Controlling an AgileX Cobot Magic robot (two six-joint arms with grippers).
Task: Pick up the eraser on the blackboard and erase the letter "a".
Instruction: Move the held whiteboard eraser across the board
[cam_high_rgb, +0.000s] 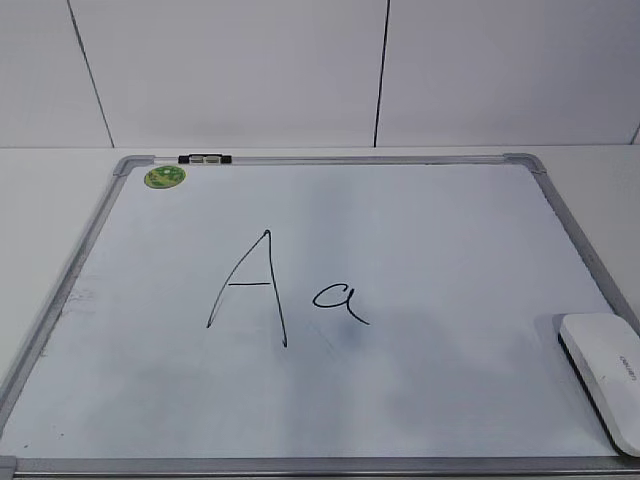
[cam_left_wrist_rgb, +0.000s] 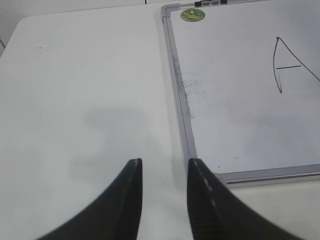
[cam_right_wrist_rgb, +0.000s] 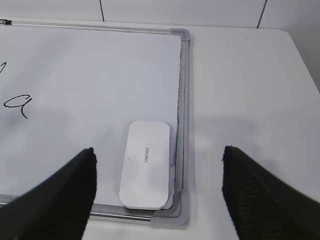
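Over on the far left, the left gripper (cam_left_wrist_rgb: 164, 195) hangs above bare table (cam_left_wrist_rgb: 80, 100) just off the blackboard (cam_high_rgb: 330, 158) frame, fingers only narrowly parted and gripping nothing, so I'd guess it's just parked out of the way. Moving right across the board you get the green sticker (cam_high_rgb: 165, 177), the tall capital "A" (cam_high_rgb: 250, 288), then the little letter "a" (cam_high_rgb: 340, 303) just beside it. Near right corner is where the eraser (cam_right_wrist_rgb: 146, 164) lies flat, tucked against the frame. The right gripper (cam_right_wrist_rgb: 159, 187) hovers short of it with fingers spread wide, nothing between them yet, probably lined up that way to drop down and straddle it.
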